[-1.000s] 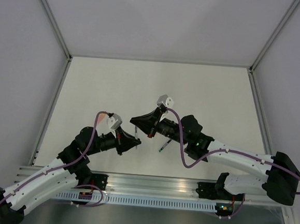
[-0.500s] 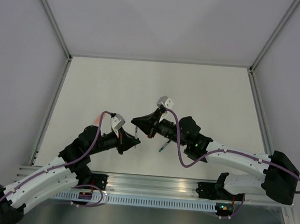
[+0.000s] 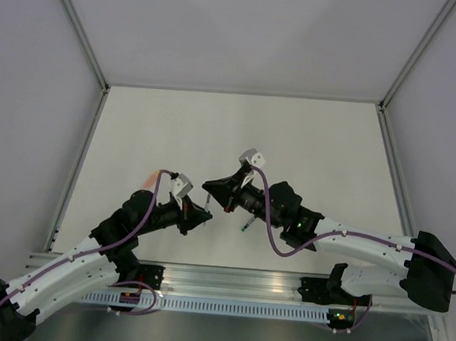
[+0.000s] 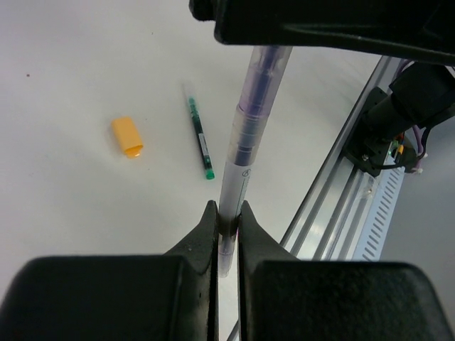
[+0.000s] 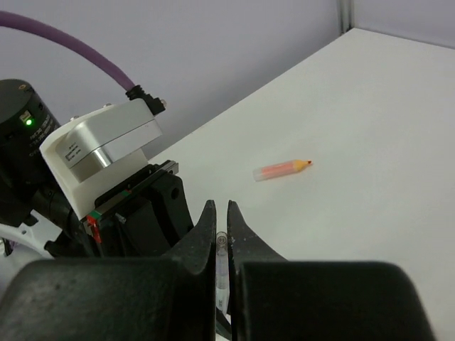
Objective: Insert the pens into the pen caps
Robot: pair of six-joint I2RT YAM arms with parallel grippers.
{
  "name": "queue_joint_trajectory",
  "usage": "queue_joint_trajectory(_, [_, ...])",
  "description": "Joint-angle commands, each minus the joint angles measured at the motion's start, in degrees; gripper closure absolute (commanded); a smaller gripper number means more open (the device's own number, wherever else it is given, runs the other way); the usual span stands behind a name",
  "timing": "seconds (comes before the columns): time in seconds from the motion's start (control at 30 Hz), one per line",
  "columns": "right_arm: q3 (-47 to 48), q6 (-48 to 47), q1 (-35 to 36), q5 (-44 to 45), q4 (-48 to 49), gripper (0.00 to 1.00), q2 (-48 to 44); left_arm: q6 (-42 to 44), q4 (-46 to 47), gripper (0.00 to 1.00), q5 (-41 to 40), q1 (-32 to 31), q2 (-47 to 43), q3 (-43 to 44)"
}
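My left gripper (image 3: pixel 205 214) (image 4: pixel 227 217) is shut on the grey-silver pen (image 4: pixel 243 153) and holds it above the table. The pen's far end, purple inside, runs into a pale clear pen cap (image 5: pixel 222 246). My right gripper (image 3: pixel 211 189) (image 5: pixel 222 229) is shut on that cap. I cannot tell how deep the pen sits. The dark pen with a green end (image 4: pixel 200 139) (image 3: pixel 247 223) lies on the table. The bright orange cap (image 4: pixel 127 136) lies beside it. The orange-ended pen (image 5: pixel 283 169) lies alone on the table behind the left wrist.
The aluminium rail (image 4: pixel 341 177) (image 3: pixel 227 279) runs along the table's near edge, close below both grippers. The enclosure walls (image 3: pixel 73 127) stand to the left, right and back. The left wrist's camera mount (image 5: pixel 106 149) is close in front of the right gripper.
The left wrist has shifted slightly right and the right wrist slightly down, so the two grippers stand a little closer. Both have kept their hold.
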Motion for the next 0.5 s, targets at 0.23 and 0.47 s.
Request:
queue_joint_trajectory(0.23, [18.8, 1.1, 0.3, 25.8, -34.5, 0.55, -1.9, -5.3, 24.7, 0.98, -12.7, 2.1, 5.2, -2.3])
queue_joint_trajectory(0.47, [22.1, 4.5, -4.2, 35.1, -44.0, 0.44, -6.3, -6.3, 15.8, 0.98, -12.3, 2.0, 15.9, 2.9])
